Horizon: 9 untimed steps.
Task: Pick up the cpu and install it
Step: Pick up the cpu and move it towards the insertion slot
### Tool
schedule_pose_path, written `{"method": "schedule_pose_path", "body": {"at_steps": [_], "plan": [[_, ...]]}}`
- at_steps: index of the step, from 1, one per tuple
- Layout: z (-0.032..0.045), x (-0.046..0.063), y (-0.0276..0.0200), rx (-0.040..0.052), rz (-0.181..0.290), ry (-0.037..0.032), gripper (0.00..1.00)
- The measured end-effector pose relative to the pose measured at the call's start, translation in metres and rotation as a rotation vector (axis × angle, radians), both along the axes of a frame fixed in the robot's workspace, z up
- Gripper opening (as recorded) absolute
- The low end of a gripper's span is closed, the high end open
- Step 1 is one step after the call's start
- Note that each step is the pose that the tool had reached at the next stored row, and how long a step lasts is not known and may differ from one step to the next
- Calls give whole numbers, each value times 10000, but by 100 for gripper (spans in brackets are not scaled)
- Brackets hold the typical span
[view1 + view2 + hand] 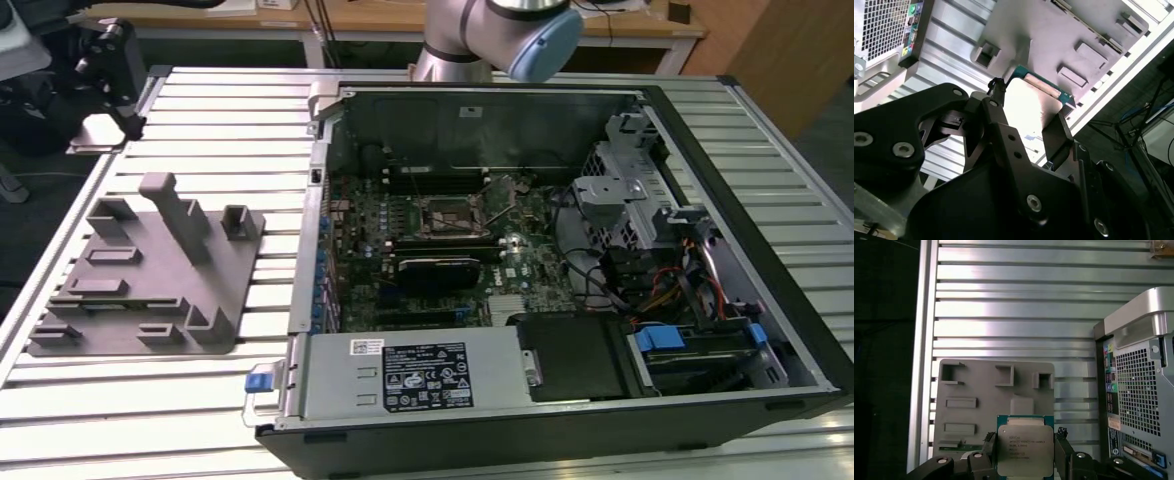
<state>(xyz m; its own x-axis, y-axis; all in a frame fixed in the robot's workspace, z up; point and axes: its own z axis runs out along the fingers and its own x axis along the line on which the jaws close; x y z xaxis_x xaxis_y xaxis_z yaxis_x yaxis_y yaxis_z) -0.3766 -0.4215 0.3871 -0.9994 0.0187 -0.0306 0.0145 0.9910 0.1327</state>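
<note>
Gripper (1025,444) jaws pinching the cpu (1025,454) by two opposite edges. Chip held in the air over the grey tray (979,385), silver lid up. Tray sits on slatted table (1014,305) beside open computer case (534,250)

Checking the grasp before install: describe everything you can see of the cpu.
The cpu is a small flat square chip: a silvery metal lid with faint print, on a green board whose rim shows around it. It sits between the hand's two black fingers, which clamp opposite edges, held above the grey tray. Nothing else touches it.
</note>
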Motion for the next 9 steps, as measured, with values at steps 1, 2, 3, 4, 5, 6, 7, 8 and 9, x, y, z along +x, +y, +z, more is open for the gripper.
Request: {"method": "schedule_pose_path", "body": {"at_steps": [1, 2, 3, 4, 5, 6, 7, 8, 9], "plan": [[0, 25, 0, 1, -1, -1, 54], [0, 48, 0, 0, -1, 0, 54], [0, 70, 0, 0, 0, 0, 54], [0, 91, 0, 1, 0, 0, 54], [0, 113, 0, 1, 0, -1, 54], [0, 135, 0, 1, 0, -1, 54], [0, 158, 0, 1, -1, 0, 54], [-1, 182, 0, 1, -1, -1, 54], [0, 205, 0, 1, 0, -1, 54]]}}
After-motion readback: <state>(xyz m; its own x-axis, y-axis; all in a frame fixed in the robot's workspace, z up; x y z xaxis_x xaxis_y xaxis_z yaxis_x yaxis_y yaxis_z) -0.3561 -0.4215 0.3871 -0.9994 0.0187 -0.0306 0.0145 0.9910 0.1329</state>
